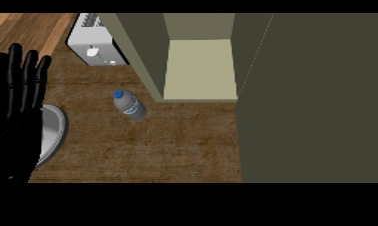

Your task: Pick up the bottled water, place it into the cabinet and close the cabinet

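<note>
Standing near the middle of the bench (148, 145), the water bottle (129, 105) is well apart from the left hand (22, 100), which rests open, fingers straight, at the left edge over the sink.

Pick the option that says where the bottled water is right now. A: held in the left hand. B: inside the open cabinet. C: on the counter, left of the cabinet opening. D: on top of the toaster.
C: the bottled water stands on the brown counter, untouched, left of the open cabinet and below the toaster.
</note>
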Robot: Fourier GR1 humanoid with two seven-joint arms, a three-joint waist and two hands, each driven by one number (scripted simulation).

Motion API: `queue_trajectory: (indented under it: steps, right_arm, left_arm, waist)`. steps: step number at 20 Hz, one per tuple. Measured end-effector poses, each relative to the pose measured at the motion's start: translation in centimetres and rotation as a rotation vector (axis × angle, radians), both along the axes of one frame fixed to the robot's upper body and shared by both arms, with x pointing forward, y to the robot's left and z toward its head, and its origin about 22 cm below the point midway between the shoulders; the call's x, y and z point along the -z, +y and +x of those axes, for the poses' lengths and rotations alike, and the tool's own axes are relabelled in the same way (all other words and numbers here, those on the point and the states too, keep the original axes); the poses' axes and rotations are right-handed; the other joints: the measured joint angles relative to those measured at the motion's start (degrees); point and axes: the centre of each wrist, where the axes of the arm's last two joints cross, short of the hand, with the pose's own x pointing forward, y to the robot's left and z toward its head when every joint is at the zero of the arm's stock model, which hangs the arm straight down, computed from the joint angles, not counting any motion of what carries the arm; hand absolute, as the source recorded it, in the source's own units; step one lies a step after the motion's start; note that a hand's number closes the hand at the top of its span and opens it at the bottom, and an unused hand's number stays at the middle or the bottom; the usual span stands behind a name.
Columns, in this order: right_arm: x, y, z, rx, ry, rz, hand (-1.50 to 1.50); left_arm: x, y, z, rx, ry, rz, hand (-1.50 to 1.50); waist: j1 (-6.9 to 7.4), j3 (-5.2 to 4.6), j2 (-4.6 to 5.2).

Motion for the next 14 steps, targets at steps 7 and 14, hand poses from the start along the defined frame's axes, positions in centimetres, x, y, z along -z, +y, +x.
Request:
queue_trajectory:
  steps: [7, 14]
  right_arm:
    - [-0.3, 0.2, -1.5, -0.082, 0.009, 0.046, -1.50]
    - [-0.9, -0.1, -5.7, -0.175, 0.199, 0.097, -1.50]
  left_arm:
    - [0.6, 1.3, 2.1, 0.194, 0.060, 0.007, -1.50]
    - [1.2, 2.4, 2.0, 0.300, 0.286, -0.063, -1.50]
  waist:
    - [-1.19, -1.94, 1.04]
    - [-1.29, -2.23, 0.98]
